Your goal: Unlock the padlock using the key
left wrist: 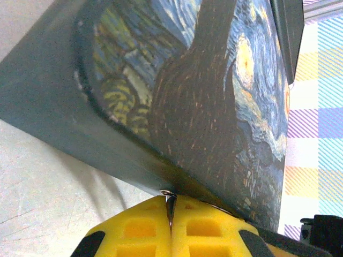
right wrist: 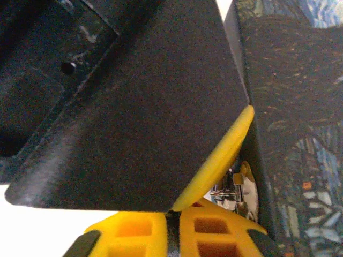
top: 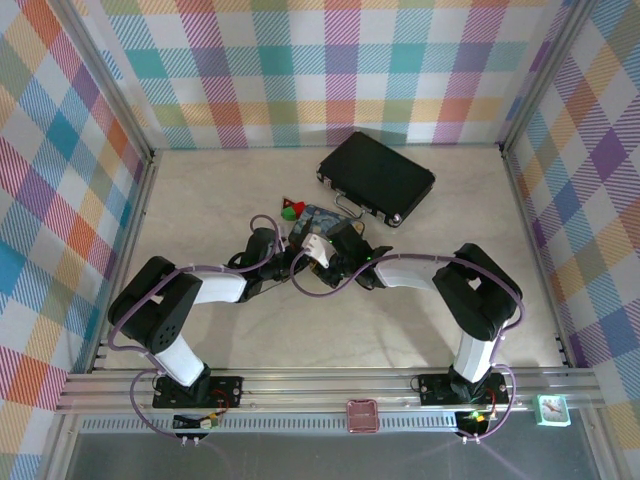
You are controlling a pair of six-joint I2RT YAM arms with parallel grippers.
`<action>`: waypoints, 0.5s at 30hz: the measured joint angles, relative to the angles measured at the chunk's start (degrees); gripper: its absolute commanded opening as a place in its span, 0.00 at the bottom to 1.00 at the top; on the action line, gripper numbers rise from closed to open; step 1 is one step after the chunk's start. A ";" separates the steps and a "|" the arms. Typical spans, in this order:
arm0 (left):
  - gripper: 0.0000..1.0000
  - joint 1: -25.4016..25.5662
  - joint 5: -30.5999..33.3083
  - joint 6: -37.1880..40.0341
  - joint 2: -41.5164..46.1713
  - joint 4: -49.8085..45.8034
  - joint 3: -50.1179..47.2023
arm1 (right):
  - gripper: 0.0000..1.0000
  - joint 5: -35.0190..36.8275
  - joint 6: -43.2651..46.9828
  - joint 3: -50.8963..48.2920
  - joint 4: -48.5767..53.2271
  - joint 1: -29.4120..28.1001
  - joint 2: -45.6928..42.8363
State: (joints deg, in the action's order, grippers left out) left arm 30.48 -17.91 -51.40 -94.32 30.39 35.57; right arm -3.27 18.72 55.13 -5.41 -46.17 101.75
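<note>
Left end effector: the pads are pressed together, pinching a thin silvery sliver that I take for the key.
Key: its tip pokes out at 12 o'clock, right up against the lower edge of the painted blue tin.
Tin: it looms across my left wrist view, tilted, with pale bench at 8 o'clock.
Padlock: I judge it's the shiny metal bit at 1 o'clock from my right pads, tucked against the tin's wall. I can't make out the keyhole.
Right end effector: the pads are drawn close together. I can't tell whether they grip anything.
Doing it well: I'd steady the padlock first and find the keyhole. Then I'd line the key up straight and feed it slowly, with no side load on so thin a blade.
</note>
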 measured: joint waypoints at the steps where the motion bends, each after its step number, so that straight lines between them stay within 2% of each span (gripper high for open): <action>1: 0.00 0.09 0.17 -0.02 0.02 0.09 0.00 | 0.33 -0.22 -0.15 -0.33 -0.11 -0.04 -0.39; 3: 0.00 0.20 0.02 -0.13 0.13 0.68 -0.07 | 0.46 0.28 -1.70 -1.64 -0.07 -0.48 -2.12; 6: 0.00 0.81 1.16 -0.76 0.42 1.40 -0.83 | 0.52 0.42 -5.44 -4.37 0.72 -0.92 -6.86; 12: 0.00 0.85 4.66 -4.70 0.70 8.09 -5.27 | 0.54 4.70 -15.06 -6.58 1.29 -1.03 -17.84; 15: 0.00 0.92 6.16 -6.54 0.61 11.63 -7.02 | 0.55 8.72 -19.71 -5.53 2.43 -0.59 -19.58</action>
State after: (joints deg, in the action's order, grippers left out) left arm 31.40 -11.75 -57.93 -93.71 42.02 28.56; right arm 5.45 -0.99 49.60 -2.98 -46.76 82.17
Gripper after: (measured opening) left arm 0.052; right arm 0.541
